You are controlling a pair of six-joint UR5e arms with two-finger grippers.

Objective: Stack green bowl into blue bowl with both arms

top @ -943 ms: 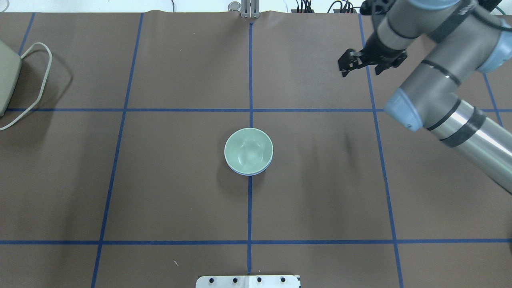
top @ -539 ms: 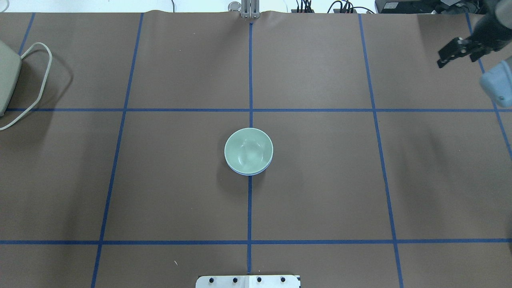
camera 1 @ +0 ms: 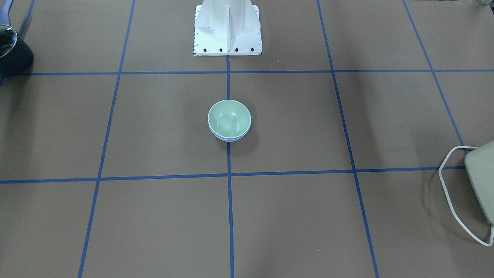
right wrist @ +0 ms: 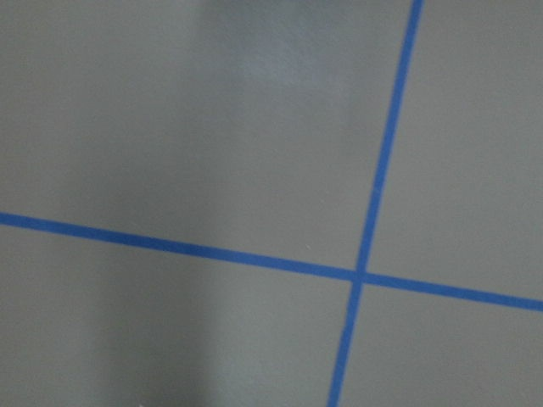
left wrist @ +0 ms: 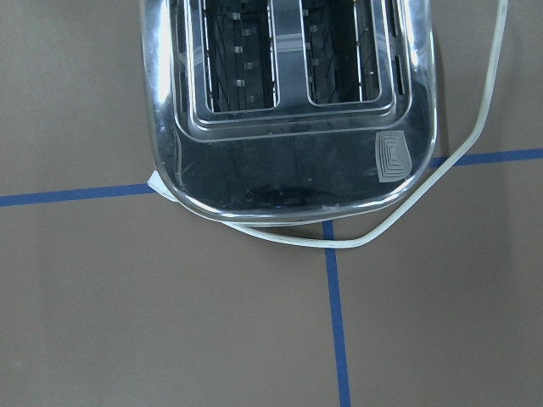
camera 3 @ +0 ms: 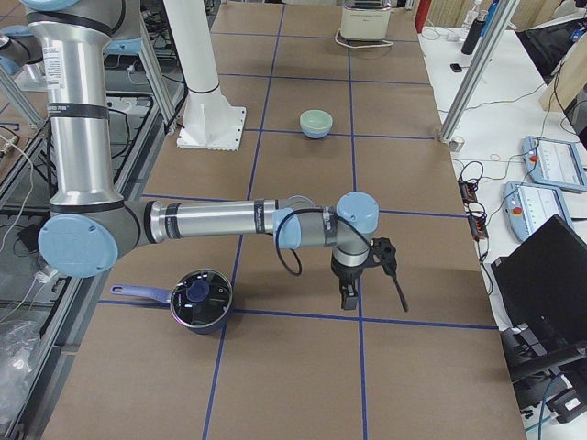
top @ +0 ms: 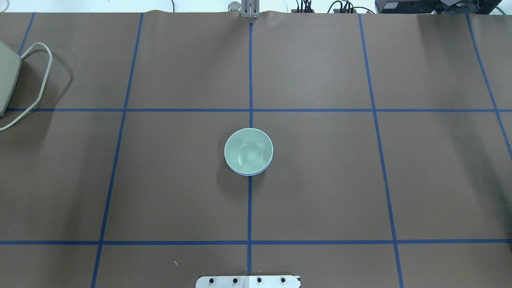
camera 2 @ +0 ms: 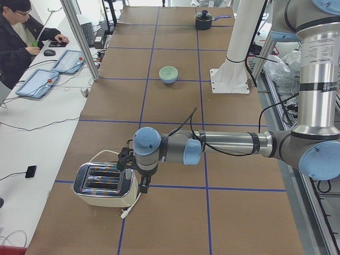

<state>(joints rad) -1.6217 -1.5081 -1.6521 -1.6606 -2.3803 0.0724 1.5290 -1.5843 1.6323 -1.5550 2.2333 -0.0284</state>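
Green bowl (top: pixel 248 150) sits nested in blue bowl (camera 1: pixel 230 139) at centre of bench (top: pixel 320 192) — only thin blue rim shows beneath. Stack looks done. Left hand (camera 2: pixel 133 169) hangs over toaster (camera 2: pixel 103 183), right hand (camera 3: pixel 371 280) near lidded pot (camera 3: pixel 200 301); both well apart from bowls. Both are wide open, and nothing is held. Risk: nest possibly slightly off-centre, so bump to bench could rock green bowl; left hand dipping could clip toaster.
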